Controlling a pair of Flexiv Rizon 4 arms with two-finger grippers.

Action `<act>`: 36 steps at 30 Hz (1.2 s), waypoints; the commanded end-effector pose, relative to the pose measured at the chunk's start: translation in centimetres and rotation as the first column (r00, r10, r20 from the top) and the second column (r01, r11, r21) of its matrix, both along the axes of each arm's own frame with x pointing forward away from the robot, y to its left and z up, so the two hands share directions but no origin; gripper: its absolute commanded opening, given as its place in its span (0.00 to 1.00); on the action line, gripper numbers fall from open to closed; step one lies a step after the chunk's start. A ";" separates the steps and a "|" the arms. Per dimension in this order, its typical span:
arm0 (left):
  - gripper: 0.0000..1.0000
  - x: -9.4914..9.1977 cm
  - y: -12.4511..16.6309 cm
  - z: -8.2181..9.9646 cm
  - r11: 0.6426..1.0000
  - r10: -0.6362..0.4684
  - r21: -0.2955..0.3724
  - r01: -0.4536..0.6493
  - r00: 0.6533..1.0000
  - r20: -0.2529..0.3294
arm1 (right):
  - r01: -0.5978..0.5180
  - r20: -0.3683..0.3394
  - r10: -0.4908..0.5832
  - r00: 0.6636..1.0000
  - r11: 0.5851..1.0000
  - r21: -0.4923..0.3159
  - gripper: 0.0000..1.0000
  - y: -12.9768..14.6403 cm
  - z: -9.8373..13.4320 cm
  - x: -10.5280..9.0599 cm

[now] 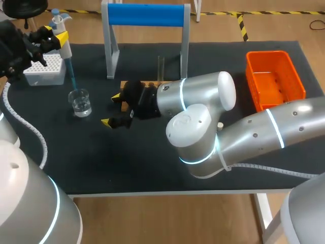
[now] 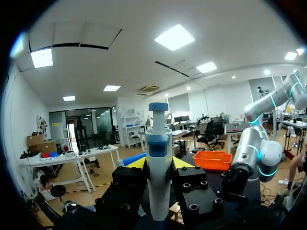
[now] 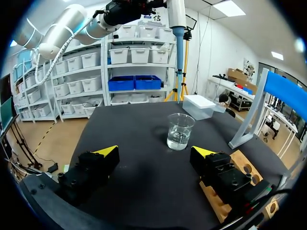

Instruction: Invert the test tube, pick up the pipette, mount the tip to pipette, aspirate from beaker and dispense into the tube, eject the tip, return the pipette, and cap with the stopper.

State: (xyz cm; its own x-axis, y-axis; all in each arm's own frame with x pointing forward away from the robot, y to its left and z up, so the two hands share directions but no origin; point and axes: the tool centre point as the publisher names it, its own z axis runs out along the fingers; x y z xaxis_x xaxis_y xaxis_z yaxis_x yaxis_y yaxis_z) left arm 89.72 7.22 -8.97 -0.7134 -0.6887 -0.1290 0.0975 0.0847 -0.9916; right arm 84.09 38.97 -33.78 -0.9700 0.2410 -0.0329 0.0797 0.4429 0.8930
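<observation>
Where the head camera gives me the whole layout, the wrist cameras fill in the grips. From above I see my left gripper (image 1: 55, 36) at the far left corner of the table. The left wrist view shows what the overhead cannot: both yellow-tipped fingers press on the white-and-blue pipette (image 2: 159, 167) from either side and hold it upright.

The pipette's long blue tip (image 1: 71, 73) points down at the beaker (image 1: 80, 101), a clear glass one with liquid in it, standing near the white tip box (image 1: 44, 70). In the right wrist view the tip's end hangs above the beaker's rim, clear of the liquid. Overhead the two overlap and I cannot tell.

My right gripper (image 3: 156, 153) is low over the mat, its fingers spread wide with nothing between them and the beaker ahead of it. That view also shows one finger over the wooden rack (image 3: 242, 163), which the arm partly covers from above.

Only the head view shows the test tube (image 1: 161, 67), upright in that rack, just beside the blue-topped stand (image 1: 147, 15). The orange basket (image 1: 267, 54) is at the far right. Everything rests on a black mat (image 1: 101, 157) covering the table.
</observation>
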 end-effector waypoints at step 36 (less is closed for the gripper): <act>0.00 1.8 0.2 -4.4 0.999 0.014 -0.034 -0.016 0.999 -0.038 | 0.000 0.000 0.000 1.000 1.000 0.004 1.00 0.1 -0.1 0.0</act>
